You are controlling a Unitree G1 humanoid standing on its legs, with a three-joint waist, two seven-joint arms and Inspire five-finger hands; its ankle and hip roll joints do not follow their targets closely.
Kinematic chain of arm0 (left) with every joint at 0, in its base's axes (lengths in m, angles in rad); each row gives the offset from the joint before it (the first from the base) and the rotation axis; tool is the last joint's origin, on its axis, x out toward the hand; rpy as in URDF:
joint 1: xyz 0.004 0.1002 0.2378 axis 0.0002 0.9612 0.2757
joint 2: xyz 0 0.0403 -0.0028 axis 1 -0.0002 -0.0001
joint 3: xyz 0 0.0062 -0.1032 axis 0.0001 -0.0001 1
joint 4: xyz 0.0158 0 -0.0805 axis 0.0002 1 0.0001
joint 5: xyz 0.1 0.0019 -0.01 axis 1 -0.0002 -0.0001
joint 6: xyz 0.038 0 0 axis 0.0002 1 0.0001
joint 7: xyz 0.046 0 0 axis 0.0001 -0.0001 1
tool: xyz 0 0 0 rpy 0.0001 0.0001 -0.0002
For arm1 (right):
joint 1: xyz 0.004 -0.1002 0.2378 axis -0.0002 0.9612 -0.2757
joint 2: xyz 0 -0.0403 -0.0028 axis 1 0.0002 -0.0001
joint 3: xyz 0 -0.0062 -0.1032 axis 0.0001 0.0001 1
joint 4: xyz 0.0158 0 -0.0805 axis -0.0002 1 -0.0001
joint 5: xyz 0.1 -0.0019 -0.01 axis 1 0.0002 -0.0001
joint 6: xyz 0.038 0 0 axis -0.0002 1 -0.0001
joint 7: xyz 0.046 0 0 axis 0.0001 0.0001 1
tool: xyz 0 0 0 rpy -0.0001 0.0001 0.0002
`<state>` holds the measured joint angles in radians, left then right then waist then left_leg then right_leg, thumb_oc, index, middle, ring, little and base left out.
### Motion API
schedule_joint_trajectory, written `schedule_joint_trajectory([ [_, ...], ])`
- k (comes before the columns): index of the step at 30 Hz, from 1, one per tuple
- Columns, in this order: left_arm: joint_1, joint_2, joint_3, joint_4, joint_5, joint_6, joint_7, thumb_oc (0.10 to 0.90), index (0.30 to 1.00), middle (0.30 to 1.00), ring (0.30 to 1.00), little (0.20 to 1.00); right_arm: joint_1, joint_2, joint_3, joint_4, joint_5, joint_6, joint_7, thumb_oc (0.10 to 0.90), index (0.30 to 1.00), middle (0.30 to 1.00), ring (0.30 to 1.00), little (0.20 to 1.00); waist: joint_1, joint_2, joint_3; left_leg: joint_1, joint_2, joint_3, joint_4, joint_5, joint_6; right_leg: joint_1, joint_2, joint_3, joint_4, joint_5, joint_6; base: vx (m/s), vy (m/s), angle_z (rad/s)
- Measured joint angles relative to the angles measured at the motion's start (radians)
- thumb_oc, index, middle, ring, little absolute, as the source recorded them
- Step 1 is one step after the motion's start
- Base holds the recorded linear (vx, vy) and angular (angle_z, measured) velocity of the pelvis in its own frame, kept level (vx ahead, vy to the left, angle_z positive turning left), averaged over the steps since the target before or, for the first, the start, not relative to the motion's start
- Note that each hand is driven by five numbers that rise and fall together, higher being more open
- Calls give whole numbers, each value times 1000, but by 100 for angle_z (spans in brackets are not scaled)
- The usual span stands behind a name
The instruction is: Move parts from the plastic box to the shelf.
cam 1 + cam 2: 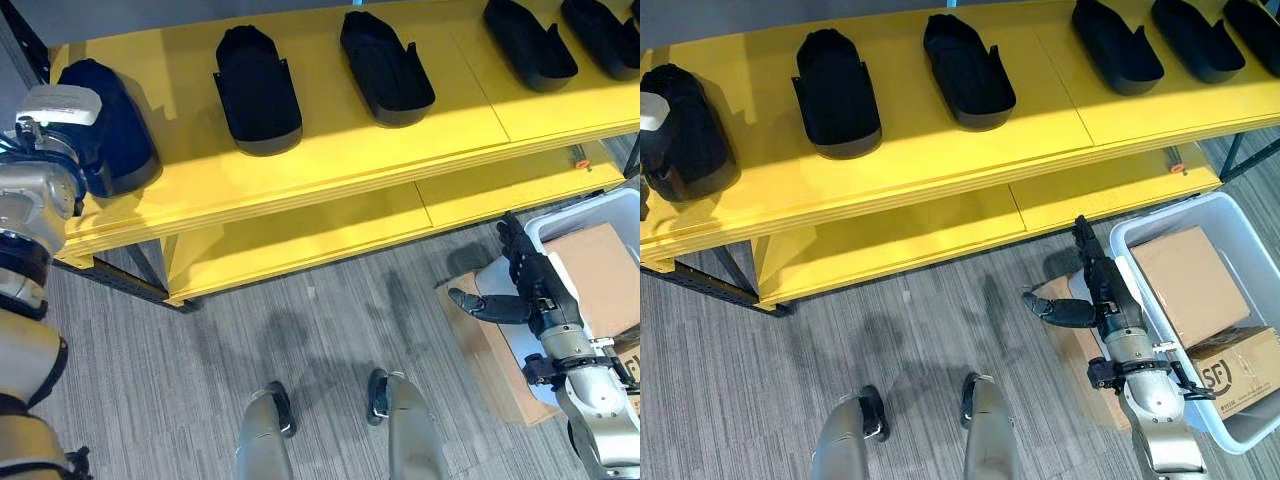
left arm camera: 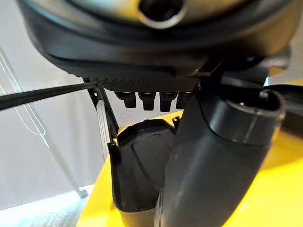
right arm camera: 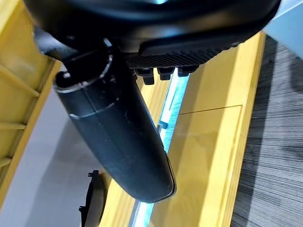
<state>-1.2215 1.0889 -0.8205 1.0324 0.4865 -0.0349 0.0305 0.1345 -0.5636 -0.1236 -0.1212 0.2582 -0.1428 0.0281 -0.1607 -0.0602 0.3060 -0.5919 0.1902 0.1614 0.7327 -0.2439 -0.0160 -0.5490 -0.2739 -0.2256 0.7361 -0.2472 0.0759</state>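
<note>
Black parts (image 1: 258, 88) lie in a row on the yellow shelf (image 1: 330, 150). The left hand (image 1: 62, 112) rests against the end part (image 1: 685, 135); I cannot tell its grip. The right hand (image 1: 1102, 290) hangs open and empty, beside the box (image 1: 1240, 225) holding cardboard cartons (image 1: 1185, 280).

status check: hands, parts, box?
Left hand at leftmost black part on top shelf, grip unclear. Right hand open, empty, by plastic box holding cardboard boxes.
</note>
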Motion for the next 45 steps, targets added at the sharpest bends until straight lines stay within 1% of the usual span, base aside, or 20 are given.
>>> schedule_joint_trajectory([
  [3,0,0,-1,-1,34,-11,0,900,1000,1000,1000,1000,2,0,-20,0,0,0,7,900,1000,1000,1000,1000,0,0,0,0,0,-1,2,0,0,0,0,0,3,0,-1,0,0,0],
  [9,2,0,-1,-6,74,-16,0,900,1000,1000,1000,1000,5,0,-22,0,0,0,17,900,1000,1000,1000,1000,0,0,0,0,1,-4,11,0,0,0,-1,1,13,-1,-2,0,0,0],
  [13,10,3,-1,-32,82,-17,0,900,1000,1000,1000,1000,6,0,-22,0,0,0,17,900,1000,1000,1000,1000,0,0,0,-1,0,-5,14,0,0,0,-3,2,16,-2,-3,0,0,0],
  [15,24,5,-1,-51,112,-18,0,900,1000,1000,1000,1000,7,0,-22,0,0,0,17,900,1000,1000,1000,1000,1,0,0,-3,0,-6,14,0,0,-1,-3,1,16,-2,-3,0,0,0],
  [20,24,22,-2,-74,130,-19,0,900,1000,1000,1000,1000,6,0,-22,0,0,0,18,900,1000,1000,1000,1000,0,0,0,-5,0,-6,14,0,0,-3,-3,0,15,-2,-3,0,0,0],
  [22,24,36,-4,-81,158,-19,1,900,1000,1000,1000,1000,9,0,-25,0,0,0,18,900,1000,1000,1000,1000,-1,0,0,-5,0,-6,15,0,0,-3,-3,0,15,-2,-3,0,0,0],
  [28,24,38,-11,-97,208,-34,3,900,1000,1000,1000,1000,16,0,-28,-1,0,0,19,900,1000,1000,1000,1000,0,1,0,-5,-1,-5,16,0,0,-4,-4,1,17,-2,-3,0,0,0],
  [35,24,44,-13,-122,264,-36,5,900,1000,1000,1000,1000,17,0,-38,-1,0,0,19,900,1000,1000,1000,1000,0,3,2,-9,-1,-5,16,0,0,-9,-4,1,17,-2,-3,0,0,0],
  [40,25,72,-14,-145,275,-37,11,900,1000,1000,1000,1000,15,0,-56,-1,0,0,19,900,1000,1000,1000,1000,1,4,2,-20,-1,-3,21,0,0,-23,-4,5,24,-2,-3,0,0,0],
  [45,25,75,-15,-148,277,-37,24,900,1000,1000,1000,1000,15,-1,-57,-1,-1,0,19,900,1000,1000,1000,1000,1,4,2,-20,-1,-1,22,0,0,-25,-4,9,26,-2,-3,0,0,0],
])
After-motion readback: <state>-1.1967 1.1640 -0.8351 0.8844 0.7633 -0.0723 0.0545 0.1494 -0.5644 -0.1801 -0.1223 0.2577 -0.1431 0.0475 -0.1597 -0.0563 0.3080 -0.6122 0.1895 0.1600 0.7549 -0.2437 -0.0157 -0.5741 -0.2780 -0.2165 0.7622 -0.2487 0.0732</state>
